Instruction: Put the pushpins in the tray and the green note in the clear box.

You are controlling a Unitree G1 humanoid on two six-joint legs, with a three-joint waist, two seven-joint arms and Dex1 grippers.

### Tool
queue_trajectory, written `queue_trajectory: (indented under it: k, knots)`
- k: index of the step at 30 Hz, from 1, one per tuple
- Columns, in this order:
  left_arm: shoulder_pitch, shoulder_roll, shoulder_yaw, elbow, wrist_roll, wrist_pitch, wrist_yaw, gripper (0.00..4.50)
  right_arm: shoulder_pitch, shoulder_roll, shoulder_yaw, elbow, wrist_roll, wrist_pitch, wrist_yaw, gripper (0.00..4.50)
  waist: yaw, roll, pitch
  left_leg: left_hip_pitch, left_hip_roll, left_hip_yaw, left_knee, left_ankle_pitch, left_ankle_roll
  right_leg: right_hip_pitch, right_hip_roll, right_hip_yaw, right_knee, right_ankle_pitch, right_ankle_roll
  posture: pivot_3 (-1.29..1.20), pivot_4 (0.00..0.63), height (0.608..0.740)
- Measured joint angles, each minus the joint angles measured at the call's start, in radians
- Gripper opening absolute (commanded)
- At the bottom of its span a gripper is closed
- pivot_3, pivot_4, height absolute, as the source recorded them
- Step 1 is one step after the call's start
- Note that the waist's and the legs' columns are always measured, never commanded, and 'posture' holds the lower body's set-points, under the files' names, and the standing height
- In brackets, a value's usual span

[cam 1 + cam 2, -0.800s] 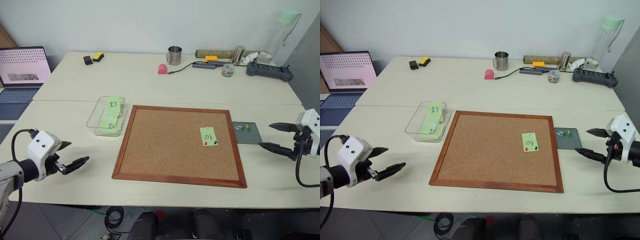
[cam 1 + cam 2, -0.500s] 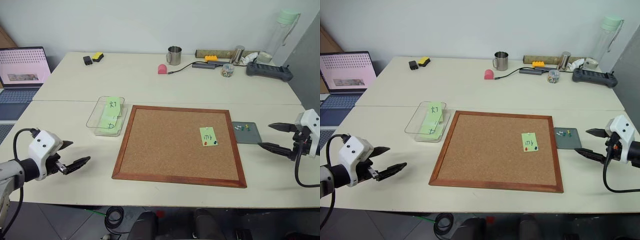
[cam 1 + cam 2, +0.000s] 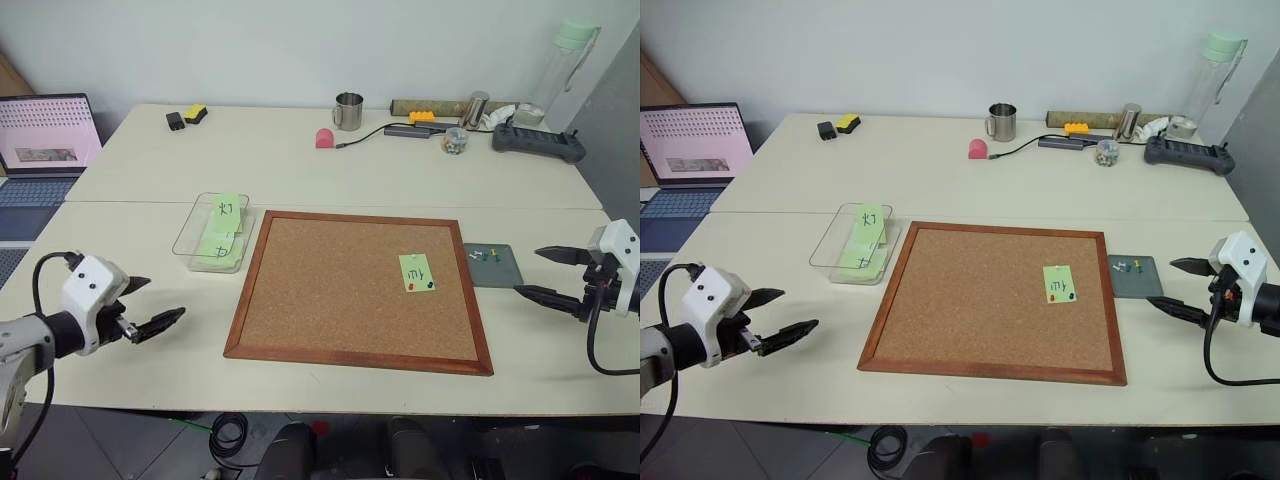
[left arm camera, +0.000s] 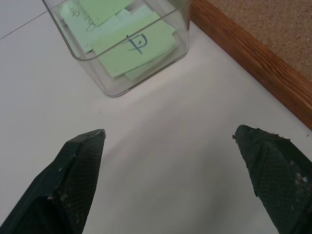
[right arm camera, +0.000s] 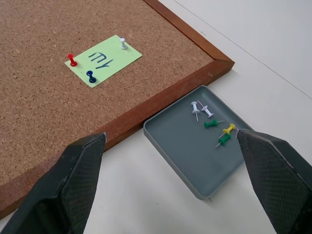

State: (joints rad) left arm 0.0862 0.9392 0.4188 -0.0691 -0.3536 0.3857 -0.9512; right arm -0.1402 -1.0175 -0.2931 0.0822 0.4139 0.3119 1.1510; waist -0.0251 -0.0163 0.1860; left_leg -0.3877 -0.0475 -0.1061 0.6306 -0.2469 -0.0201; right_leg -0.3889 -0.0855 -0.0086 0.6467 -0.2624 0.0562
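**Note pinned on cork board, both grippers open and empty**

Pale table (image 3: pixel 300 165) against a plain wall, laptop (image 3: pixel 45 135) off the far left corner, clutter along the far edge: metal mug (image 3: pixel 348 111), small jar of coloured bits (image 3: pixel 456 141), bottle (image 3: pixel 565 70), black controller (image 3: pixel 538 142). Cork board (image 3: pixel 340 290) flat near the front edge, centred.

Green note (image 5: pixel 103 60) on the board's right part, close to its right frame edge, fixed by three pushpins (image 5: pixel 90 76): red, blue, white. Tray (image 5: pixel 180 144) just beside the board's right edge, touching or nearly so, already carrying five loose pins. Clear box (image 3: pixel 211 232) just off the board's far left corner, holding other green notes.

Left gripper (image 3: pixel 152 306) spread wide, empty, over bare table near the front left. Right gripper (image 3: pixel 552 273) also spread wide, empty, just right of the tray.

Handling, as judgement: pins tiny, light, hard, slick plastic heads, sharp points; best pinched by the head and pulled straight out of the cork, likely to roll or skitter if dropped. Note thin, floppy, near weightless, easily creased or torn at the holes; lies flat once unpinned, so probably taken at a lifted edge or corner.

Hard to make out: pin shafts buried in cork, depth unknown. Character on the note small in the head views. Count of notes stacked in the box unclear, overlapping. Whether the tray touches the board frame not certain.
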Motion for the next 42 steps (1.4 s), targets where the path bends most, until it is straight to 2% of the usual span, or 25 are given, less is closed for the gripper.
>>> queue_trajectory:
  k: [10,12,21,25,27,34,42]
  knots:
    - [-0.097,0.000,-0.047,0.003,-0.001,0.001,-0.023,4.50,0.022,0.004,-0.004,-0.031,0.001,0.004,-0.011,4.46,0.000,0.000,0.000,0.001,0.000,0.000,0.000,0.000,0.000,0.000,0.002,0.000,0.000,0.000,0.000,0.00,0.150,0.740]
    - [-0.113,0.000,-0.052,0.004,-0.004,0.000,-0.026,4.33,0.032,0.005,-0.008,-0.043,0.002,0.006,-0.017,4.49,-0.001,0.000,0.000,0.001,0.000,0.001,0.000,0.000,0.000,0.000,0.002,0.001,0.001,0.000,0.000,0.00,0.150,0.740]
    - [-0.224,-0.039,-0.162,-0.050,-0.052,0.027,-0.064,2.64,0.074,0.016,-0.042,-0.130,0.030,0.050,-0.041,4.50,0.000,0.000,0.000,0.001,0.000,0.001,0.001,0.000,0.000,0.001,0.002,0.001,0.001,0.000,0.000,0.00,0.150,0.740]
    - [-0.360,-0.152,-0.336,-0.138,-0.060,0.046,-0.064,1.82,0.076,0.039,-0.036,-0.213,0.050,0.082,-0.052,4.50,0.008,0.000,0.000,0.001,-0.001,0.001,0.004,0.000,0.000,0.003,0.003,0.001,0.001,0.002,0.002,0.00,0.150,0.740]
    - [-0.385,-0.183,-0.382,-0.148,-0.060,0.049,-0.064,1.48,0.071,0.043,-0.032,-0.229,0.051,0.091,-0.060,4.50,0.008,0.000,0.000,0.001,-0.001,0.001,0.005,0.000,0.000,0.003,0.003,0.002,0.002,0.002,0.002,0.00,0.150,0.740]
    - [-0.502,-0.385,-0.613,-0.060,0.018,-0.019,-0.064,0.06,-0.062,0.115,0.098,-0.253,0.043,0.132,-0.099,4.50,0.001,0.000,0.000,0.001,0.001,0.001,0.011,0.000,0.000,0.004,0.005,0.003,0.003,0.004,0.003,0.00,0.150,0.740]
    - [-0.549,-0.552,-0.666,0.226,0.114,-0.166,-0.017,0.02,-0.288,0.234,0.300,-0.125,-0.086,0.139,-0.186,4.50,0.000,0.000,0.000,-0.004,0.002,0.000,0.015,0.000,0.000,0.001,0.009,0.003,0.002,0.008,0.002,0.00,0.150,0.740]
